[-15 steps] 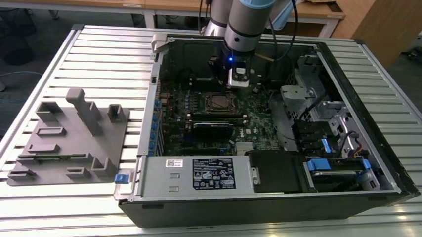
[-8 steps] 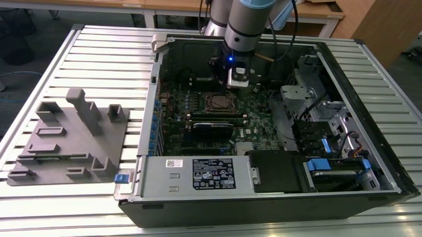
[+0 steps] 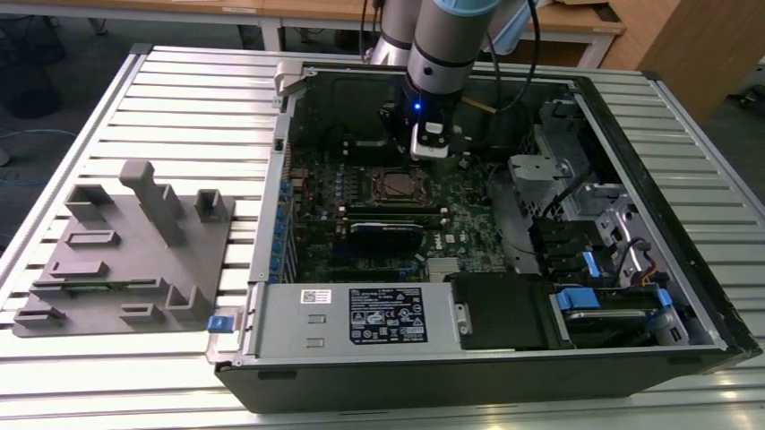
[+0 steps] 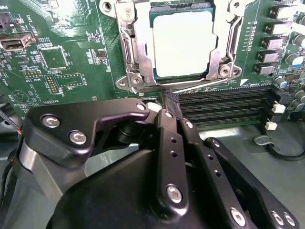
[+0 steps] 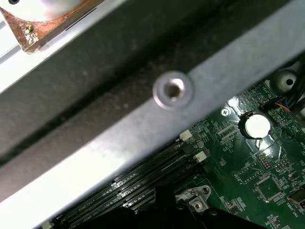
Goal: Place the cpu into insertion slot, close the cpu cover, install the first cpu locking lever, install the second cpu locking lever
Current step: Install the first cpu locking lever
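My gripper hangs inside the open computer case, just beside the insertion slot. In the second wrist view my black, screw-studded fingers meet at a ribbed tip, pressed together with nothing between them, close to the slot's edge and over the board.

The cpu lies flat in the slot, a square chip with a dull silver top. The cpu cover, a thin frame of bright stamped metal, is folded down around it, so the chip shows through the square cut-out. A thin wire lever seems to run along the frame's edge nearest my fingertips, but I cannot tell whether it is latched.

Long, narrow black memory slots lie beside the socket on the green circuit board. In the first wrist view a round silver coin battery sits on that board beneath a grey metal case rail.

The case rests on a ribbed aluminium table, with a grey moulded fixture towards the exterior view's left.
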`<state>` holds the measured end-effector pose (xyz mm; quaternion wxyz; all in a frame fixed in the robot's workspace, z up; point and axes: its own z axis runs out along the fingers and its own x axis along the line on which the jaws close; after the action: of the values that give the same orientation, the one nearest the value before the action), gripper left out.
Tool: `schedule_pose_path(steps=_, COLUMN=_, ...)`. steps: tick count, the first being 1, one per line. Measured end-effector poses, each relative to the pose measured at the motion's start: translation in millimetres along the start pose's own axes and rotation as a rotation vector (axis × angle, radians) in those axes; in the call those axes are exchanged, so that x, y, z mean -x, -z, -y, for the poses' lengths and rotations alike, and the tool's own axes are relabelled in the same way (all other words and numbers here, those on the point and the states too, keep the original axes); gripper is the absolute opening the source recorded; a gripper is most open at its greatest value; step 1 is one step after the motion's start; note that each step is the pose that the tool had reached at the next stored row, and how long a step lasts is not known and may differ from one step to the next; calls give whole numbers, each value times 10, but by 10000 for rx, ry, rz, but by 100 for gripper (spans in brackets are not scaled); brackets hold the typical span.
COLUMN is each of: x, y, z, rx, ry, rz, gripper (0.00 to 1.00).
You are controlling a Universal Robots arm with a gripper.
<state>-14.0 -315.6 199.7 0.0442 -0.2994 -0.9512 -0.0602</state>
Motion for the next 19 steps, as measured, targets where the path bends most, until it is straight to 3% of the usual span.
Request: schedule_pose_path(steps=19, x=5, y=7, z=4, rx=2, ry=-26, rz=2, gripper=10)
